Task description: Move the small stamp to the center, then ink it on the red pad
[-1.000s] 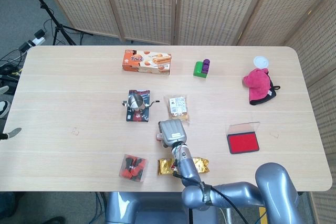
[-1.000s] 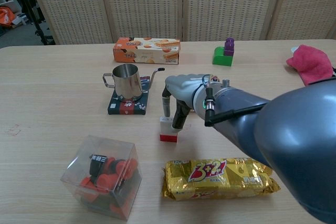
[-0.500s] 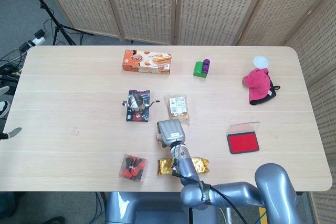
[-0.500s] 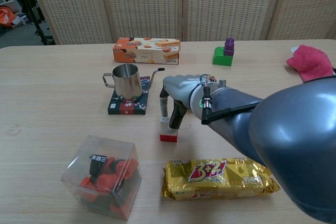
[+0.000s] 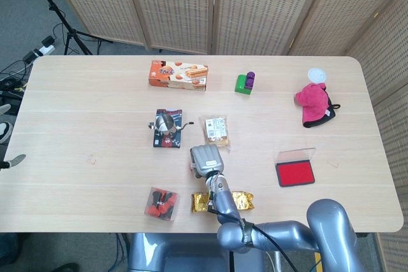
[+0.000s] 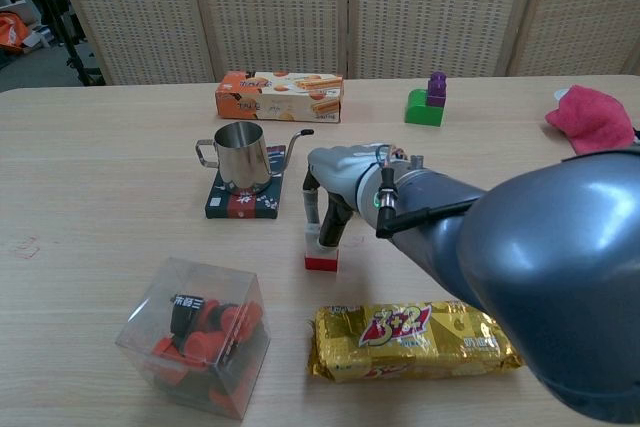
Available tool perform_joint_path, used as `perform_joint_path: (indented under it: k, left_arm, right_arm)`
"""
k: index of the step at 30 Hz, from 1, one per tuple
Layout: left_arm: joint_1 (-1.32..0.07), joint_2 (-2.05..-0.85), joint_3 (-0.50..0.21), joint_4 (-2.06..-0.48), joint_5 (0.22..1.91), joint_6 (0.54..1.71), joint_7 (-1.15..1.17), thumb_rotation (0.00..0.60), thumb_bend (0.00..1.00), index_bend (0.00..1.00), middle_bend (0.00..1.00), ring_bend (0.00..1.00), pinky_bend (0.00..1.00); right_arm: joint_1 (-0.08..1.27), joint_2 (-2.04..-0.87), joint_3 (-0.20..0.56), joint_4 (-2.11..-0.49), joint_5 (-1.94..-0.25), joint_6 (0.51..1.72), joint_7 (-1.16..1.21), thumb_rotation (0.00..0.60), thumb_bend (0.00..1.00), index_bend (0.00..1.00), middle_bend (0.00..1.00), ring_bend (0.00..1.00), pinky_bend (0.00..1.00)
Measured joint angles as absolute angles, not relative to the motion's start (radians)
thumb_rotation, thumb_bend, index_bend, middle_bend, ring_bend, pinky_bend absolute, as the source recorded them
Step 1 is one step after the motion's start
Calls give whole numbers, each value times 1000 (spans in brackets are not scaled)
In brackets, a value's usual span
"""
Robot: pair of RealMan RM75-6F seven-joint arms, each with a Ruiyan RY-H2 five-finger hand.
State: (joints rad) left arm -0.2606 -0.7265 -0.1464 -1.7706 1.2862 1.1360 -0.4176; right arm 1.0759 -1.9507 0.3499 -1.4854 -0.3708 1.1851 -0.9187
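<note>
The head view looks steeply down from high above the near edge, taking in the whole surface (image 5: 76, 132). The chest view sits low and close, facing 12 o'clock toward the screens (image 6: 300, 7). Both share the kettle (image 5: 165, 121) and biscuit box (image 5: 179, 74).

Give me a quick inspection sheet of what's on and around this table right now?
Surface: wooden table, intact.
Job's things: small stamp upright near the middle; red pad open, far to its right.
Clutter: biscuit box, kettle on coaster, snack packet, gold wrapper, clear box, toy blocks, pink cloth.
Hands: right hand with fingers around the stamp; left just a fingertip seen at the left edge.
Cables: floor cables beyond table.
Surroundings: woven screens.
</note>
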Motion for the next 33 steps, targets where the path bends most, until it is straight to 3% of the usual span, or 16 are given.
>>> perform_joint_path:
  k: [7, 17, 26, 33]
  left_arm:
    - [-260, -726, -146, -1770, 1287, 1137, -420, 600, 177, 0, 0, 0, 0]
    - [-264, -728, -145, -1768, 1286, 1131, -414, 600, 177, 0, 0, 0, 0]
    - [-264, -731, -143, -1777, 1288, 1134, -395, 600, 177, 0, 0, 0, 0]
    - [-265, -740, -139, -1793, 1291, 1141, -350, 600, 177, 0, 0, 0, 0]
  right_arm:
    - [1073, -1949, 351, -1488, -387, 1181, -912, 600, 462, 583, 961, 1000, 1000]
    - [1060, -1889, 345, -1570, -422, 1193, -917, 600, 467, 594, 961, 1000, 1000]
    - [1023, -1691, 313, -1780, -504, 1219, -942, 600, 501, 597, 961, 1000, 1000]
    - [935, -1411, 234, -1960, -578, 1220, -926, 600, 517, 597, 961, 1000, 1000]
